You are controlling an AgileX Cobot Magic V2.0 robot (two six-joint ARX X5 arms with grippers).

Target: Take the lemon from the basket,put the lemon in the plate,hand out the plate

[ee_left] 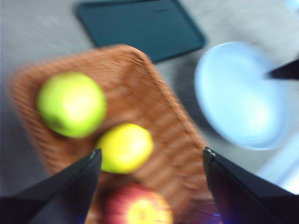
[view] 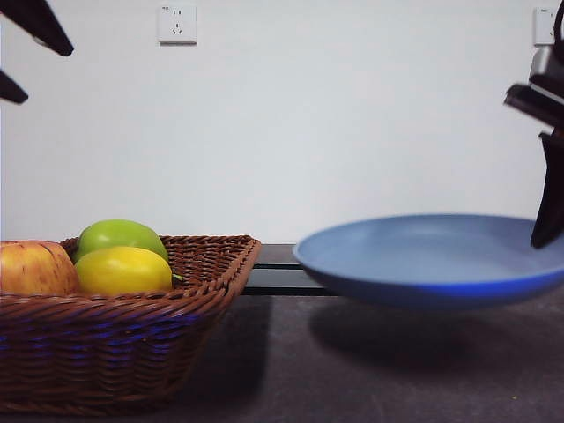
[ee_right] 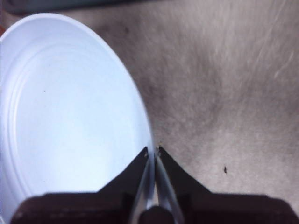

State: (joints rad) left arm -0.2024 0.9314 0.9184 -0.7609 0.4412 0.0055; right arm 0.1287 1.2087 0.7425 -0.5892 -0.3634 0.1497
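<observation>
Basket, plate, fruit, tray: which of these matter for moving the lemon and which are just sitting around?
For the job:
lemon, in the basket
basket
plate, empty, lifted, rim clamped by the right pincer
left pincer, open above the basket

Just lying about:
green apple
red apple
black tray

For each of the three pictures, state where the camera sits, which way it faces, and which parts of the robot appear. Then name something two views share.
Front view: low, at table height, looking level across at the basket and lifted plate; dark gripper parts at the top corners.
Left wrist view: above the basket, looking down; open left gripper over the lemon.
Right wrist view: looking down along the right gripper, shut on the plate's rim.
Shared: all three views show the plate.
</observation>
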